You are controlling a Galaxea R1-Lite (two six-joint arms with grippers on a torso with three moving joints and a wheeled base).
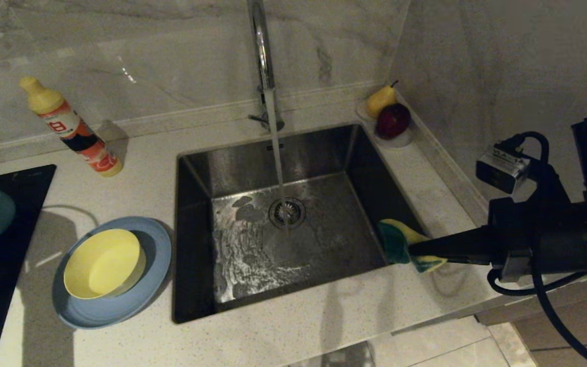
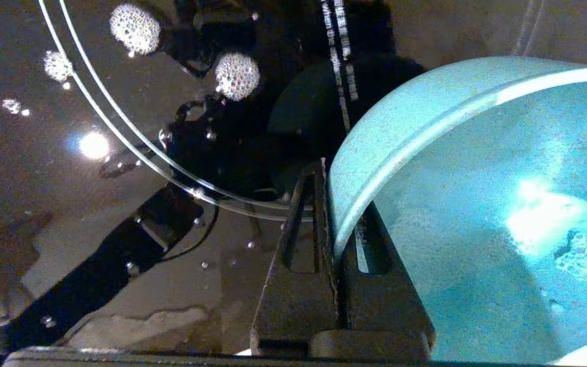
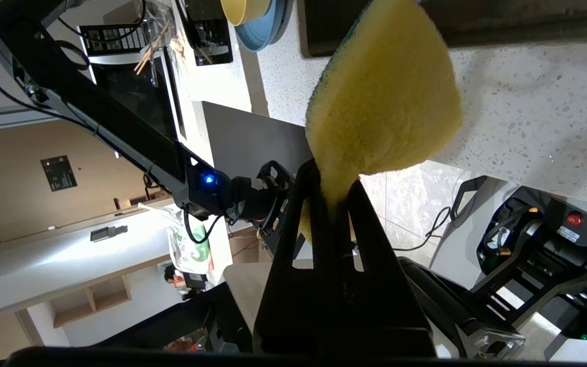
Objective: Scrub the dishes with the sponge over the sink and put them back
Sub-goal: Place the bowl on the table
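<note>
Left tool [image 2: 342, 224] is pressed together on the teal-blue bowl's [image 2: 477, 214] rim above the wet cooktop [image 2: 95, 204]; slick soap may cause slippage. Right tool [image 1: 418, 251] pinches the sponge [image 1: 400, 243] at the sink's [image 1: 202, 168] near corner.

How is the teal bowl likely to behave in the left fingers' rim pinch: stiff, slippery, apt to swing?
The teal bowl looks rigid; its rim keeps a clean curve between the left gripper fingers. Wet patches inside suggest it may be slippery. Pinched at one edge only, it could well pivot or swing.
</note>
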